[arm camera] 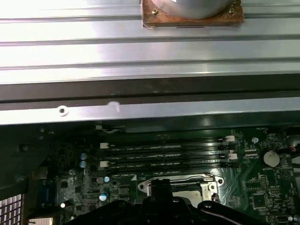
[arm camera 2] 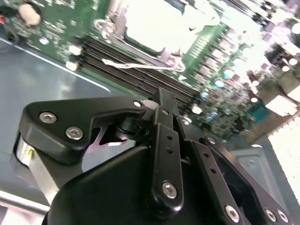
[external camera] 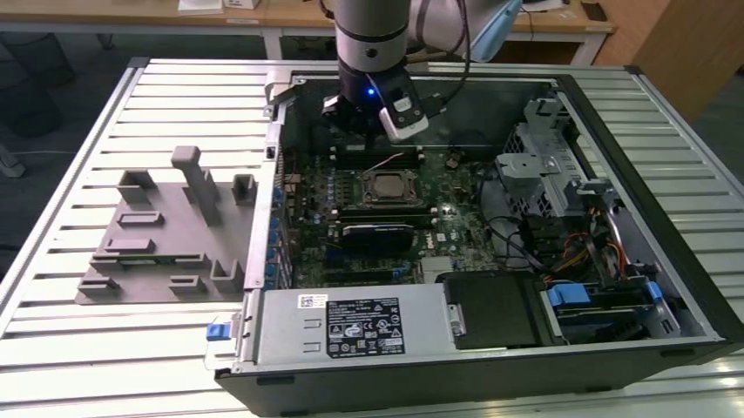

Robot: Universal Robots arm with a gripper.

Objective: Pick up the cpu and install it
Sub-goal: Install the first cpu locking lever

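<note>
Black gripper [arm camera 2: 163, 97] jaws look pinched right together in the second wrist view. I can't make out any gap, and nothing is clamped between them. The tips hang over the RAM slots [arm camera 2: 110, 54] that run just beside the CPU socket [arm camera 2: 111, 29], and as far as I can tell they aren't touching the board.

The cpu [arm camera 2: 154, 21] is sitting flat inside that socket, pale metal top up, with the socket's metal frame hugging its edges. A thin pale rod [arm camera 2: 136, 66], lever or wire, can't say which, lies between the socket and the slots.

Moving out from the socket in the exterior view:
- A black rectangular module [external camera: 378, 237] sits just beside it, on the side away from the gripper.
- The metal drive cage [external camera: 544, 161] stands well apart, toward the exterior view's right.
- The case wall [external camera: 275, 165] closes things in on the exterior view's left.
- The gripper hangs above the socket.
- The grey plastic fixture [external camera: 163, 239] is outside the case, further left, on the slatted table [external camera: 70, 348].
</note>
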